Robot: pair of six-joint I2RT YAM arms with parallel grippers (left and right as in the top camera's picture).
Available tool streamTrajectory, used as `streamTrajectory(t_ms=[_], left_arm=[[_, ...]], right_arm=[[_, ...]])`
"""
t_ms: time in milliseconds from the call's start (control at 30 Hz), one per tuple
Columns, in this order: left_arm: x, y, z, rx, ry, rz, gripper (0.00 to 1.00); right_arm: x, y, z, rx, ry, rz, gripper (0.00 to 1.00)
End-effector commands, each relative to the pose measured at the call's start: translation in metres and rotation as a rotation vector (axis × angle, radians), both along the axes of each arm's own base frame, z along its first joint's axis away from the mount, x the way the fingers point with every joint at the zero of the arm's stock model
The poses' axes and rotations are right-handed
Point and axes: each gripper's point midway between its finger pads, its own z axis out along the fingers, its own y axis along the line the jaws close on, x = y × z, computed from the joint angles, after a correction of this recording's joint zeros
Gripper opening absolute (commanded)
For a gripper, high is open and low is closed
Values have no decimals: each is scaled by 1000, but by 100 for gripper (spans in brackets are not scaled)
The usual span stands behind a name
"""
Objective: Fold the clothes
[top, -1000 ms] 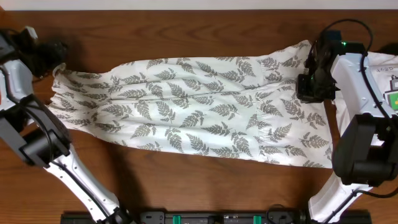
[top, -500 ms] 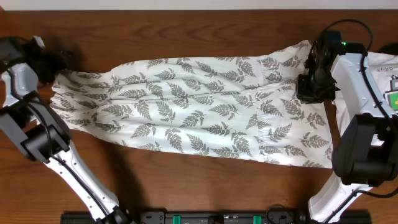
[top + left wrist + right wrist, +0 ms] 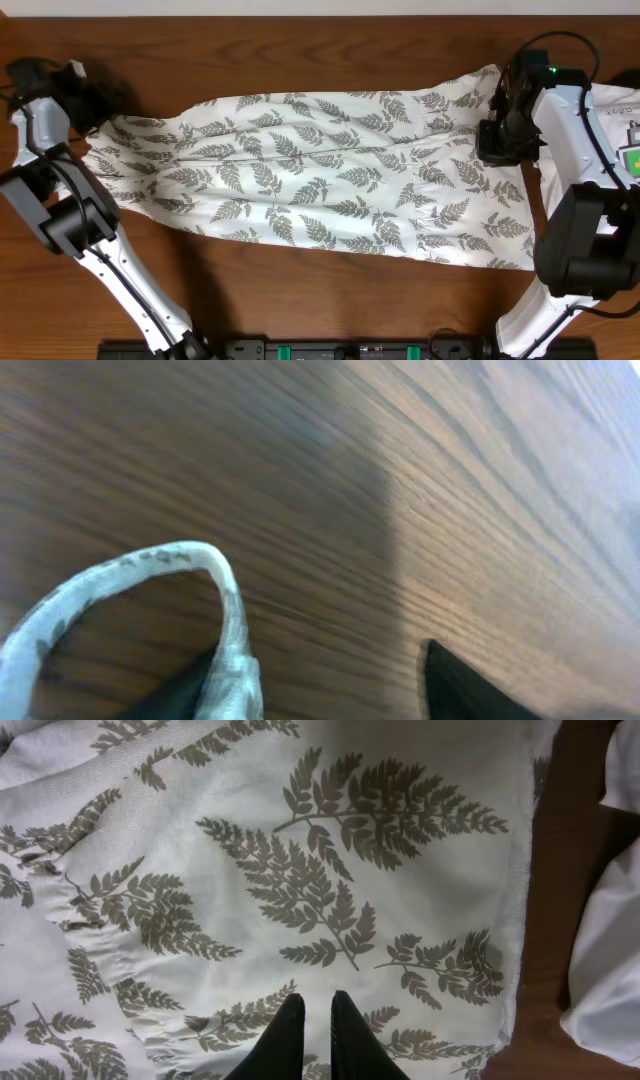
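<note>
Left tool shifted toward 4 o'clock, now at 9 o'clock corner of fern-print garment. I read it spread, hem beside one finger. Garment lies on desk, long axis 9-to-3. Right tool pressed together over 3 o'clock end.

Evenly lit from above in the overhead view, with soft shadows on the table toward its left edge. Dim and blurred in the left wrist view, shaded on the left, brighter to the right. Bright and crisp on the fern-print cloth in the right wrist view.
</note>
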Motion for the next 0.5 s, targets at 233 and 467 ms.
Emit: streamTrajectory(t_ms=[233,467], left_arm=[[-7,-1,-14,-15,39,-10,27],[-18,4,-12,-33,67,7,22]], right_arm=[[3,3,3,0,-12,22,10],[23,2,4,-5,-91,3,1]])
